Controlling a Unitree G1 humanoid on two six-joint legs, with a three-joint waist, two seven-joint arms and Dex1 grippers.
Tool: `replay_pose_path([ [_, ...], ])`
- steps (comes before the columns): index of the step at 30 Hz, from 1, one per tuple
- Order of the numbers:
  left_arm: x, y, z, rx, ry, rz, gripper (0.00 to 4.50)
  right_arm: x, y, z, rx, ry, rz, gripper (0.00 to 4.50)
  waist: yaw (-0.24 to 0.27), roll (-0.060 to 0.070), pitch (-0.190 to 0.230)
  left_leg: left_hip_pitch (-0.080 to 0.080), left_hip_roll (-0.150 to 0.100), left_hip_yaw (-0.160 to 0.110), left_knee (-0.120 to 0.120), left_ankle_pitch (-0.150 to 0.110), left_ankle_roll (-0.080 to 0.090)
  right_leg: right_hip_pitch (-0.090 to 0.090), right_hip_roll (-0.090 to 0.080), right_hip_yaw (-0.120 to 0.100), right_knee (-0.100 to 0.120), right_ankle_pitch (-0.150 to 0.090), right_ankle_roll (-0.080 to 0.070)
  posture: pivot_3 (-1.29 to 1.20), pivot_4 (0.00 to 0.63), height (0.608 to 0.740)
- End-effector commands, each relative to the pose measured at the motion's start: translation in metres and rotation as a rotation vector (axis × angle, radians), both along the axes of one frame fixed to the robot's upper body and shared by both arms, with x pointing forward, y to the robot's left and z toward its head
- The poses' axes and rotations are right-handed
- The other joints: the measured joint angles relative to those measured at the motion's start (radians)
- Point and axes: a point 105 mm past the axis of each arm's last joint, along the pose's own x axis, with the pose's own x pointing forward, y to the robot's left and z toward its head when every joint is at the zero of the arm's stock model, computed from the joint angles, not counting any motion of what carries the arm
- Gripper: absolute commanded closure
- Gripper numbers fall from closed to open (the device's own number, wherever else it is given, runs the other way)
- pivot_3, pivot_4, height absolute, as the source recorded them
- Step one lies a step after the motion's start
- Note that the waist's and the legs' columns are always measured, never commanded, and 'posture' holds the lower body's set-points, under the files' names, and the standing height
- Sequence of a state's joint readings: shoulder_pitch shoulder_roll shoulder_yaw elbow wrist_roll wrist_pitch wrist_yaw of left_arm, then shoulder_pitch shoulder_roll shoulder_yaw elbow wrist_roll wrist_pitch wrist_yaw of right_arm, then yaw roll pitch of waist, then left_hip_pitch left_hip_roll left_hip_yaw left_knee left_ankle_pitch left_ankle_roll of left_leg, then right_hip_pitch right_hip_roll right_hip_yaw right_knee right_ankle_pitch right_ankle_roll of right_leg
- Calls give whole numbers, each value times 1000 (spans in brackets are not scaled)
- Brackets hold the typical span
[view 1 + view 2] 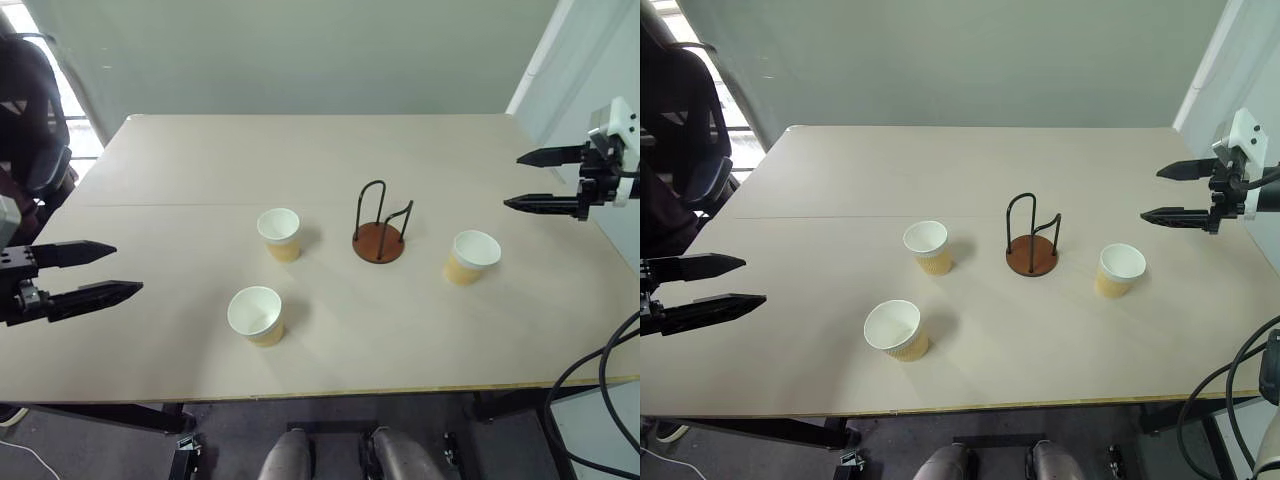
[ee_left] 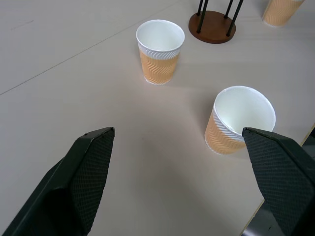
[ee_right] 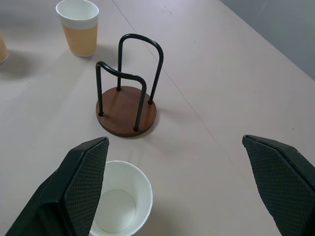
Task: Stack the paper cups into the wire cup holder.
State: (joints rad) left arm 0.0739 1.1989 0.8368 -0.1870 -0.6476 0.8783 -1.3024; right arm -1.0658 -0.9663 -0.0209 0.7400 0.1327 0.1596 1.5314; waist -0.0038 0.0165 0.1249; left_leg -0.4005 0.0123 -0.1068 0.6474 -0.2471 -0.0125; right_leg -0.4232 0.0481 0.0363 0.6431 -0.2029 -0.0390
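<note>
Overhead, from the head views: one beige table [image 1: 330, 150], carrying three paper cups and one wire cup holder [image 1: 379, 226]. Holder: round reddish-brown disc base, two upright black wire loops, empty, standing near the table's middle. Cup nearest the holder's left [image 1: 279, 233]: upright, white inside, tan-yellow outside. Front-left cup [image 1: 255, 314]: upright, closer to the table's near edge. Right cup [image 1: 471, 256]: upright, beside the holder on its right, apart from it. Left gripper [image 1: 92, 272]: at the table's left edge, fingers spread wide, holding nothing. Right gripper [image 1: 528, 180]: over the right edge, fingers spread wide, holding nothing. Black chair [image 1: 30, 110] past the far-left corner.

Left wrist view: two cups with ribbed tan walls between the wide fingers [image 2: 78, 182]; holder base beyond.

Right wrist view: holder centred, one cup's white mouth just before it, nothing between them.
</note>
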Motion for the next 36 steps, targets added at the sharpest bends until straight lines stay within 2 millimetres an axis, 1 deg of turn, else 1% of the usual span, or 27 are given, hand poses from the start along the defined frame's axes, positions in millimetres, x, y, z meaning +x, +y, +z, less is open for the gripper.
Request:
replay_pose_path([
  [1, 1, -2, 9, 16, -22, -7, 47, -5, -1, 15, 5, -56, 8, 0, 0, 0, 0, 0, 0, 0, 0, 0, 0, 0, 0, 0, 0, 0, 0, 0, 150, 740],
  [7, 2, -3, 10, 11, -25, -13, 47, -3, 0, 10, -26, -60, -3, 0, 0, 0, 0, 0, 0, 0, 0, 0, 0, 0, 0, 0, 0, 0, 0, 0, 150, 740],
  [10, 2, -5, 11, 8, -30, -21, 47, -12, 16, 2, 3, -23, 59, 0, 1, 0, 0, 0, 0, 0, 0, 0, 0, 0, 0, 0, 0, 0, 0, 0, 150, 740],
  [13, 2, -11, 12, 2, -24, -49, 47, -20, 30, -8, 11, 14, 84, 0, 1, 0, 0, 0, 0, 1, 0, 0, 0, 0, 0, 0, 0, 0, 0, 0, 150, 740],
  [16, 8, -17, 19, 16, -71, -63, 47, -35, 54, -20, 36, 69, 141, 0, 1, 0, 0, 0, 0, 1, 0, 1, -1, 0, 0, 0, 0, 0, 0, 0, 150, 740],
  [19, 11, -36, 29, 10, -105, -133, 47, -44, 76, -32, 47, 110, 160, 0, 3, -1, 0, 0, 0, 1, 0, 3, -2, 1, 0, 0, 0, 0, 0, 0, 150, 740],
  [22, 11, -57, 32, 36, -118, -212, 47, -47, 93, -41, 74, 147, 146, 0, 2, -2, 0, 0, 0, 2, 1, 4, -1, 1, 0, 0, -1, 1, 1, 0, 150, 740],
  [24, 12, -64, 35, 40, -131, -236, 47, -49, 101, -47, 81, 176, 132, 0, 1, -2, 0, 0, 0, 2, 2, 4, -1, 2, 0, 1, -1, 1, 2, 0, 150, 740],
  [27, 17, -65, 31, 88, -136, -223, 47, -54, 117, -60, 83, 217, 134, 0, 1, -2, 0, 1, 0, 2, 1, 4, -1, 2, 1, 1, -1, 1, 2, 0, 150, 740],
  [29, 18, -66, 31, 98, -142, -221, 47, -53, 121, -66, 94, 240, 106, 0, 1, -2, 0, 1, 0, 2, 1, 4, -1, 2, 1, 1, -1, 0, 3, 0, 150, 740],
  [32, 17, -64, 31, 122, -148, -213, 47, -59, 131, -88, 80, 328, 93, 0, 1, -3, -1, 1, 0, 2, 1, 4, -1, 1, 1, 1, -1, 0, 3, 0, 150, 740],
  [34, 17, -63, 30, 134, -158, -206, 47, -61, 135, -96, 78, 349, 88, 0, 1, -4, -1, 1, 0, 2, 1, 4, -1, 1, 1, 1, -1, 0, 4, 0, 150, 740],
  [36, 17, -62, 29, 131, -159, -203, 47, -50, 141, -102, 101, 356, 18, 0, 1, -4, -1, 0, 0, 2, 1, 4, -1, 1, 1, 1, -1, 0, 4, 0, 150, 740],
])
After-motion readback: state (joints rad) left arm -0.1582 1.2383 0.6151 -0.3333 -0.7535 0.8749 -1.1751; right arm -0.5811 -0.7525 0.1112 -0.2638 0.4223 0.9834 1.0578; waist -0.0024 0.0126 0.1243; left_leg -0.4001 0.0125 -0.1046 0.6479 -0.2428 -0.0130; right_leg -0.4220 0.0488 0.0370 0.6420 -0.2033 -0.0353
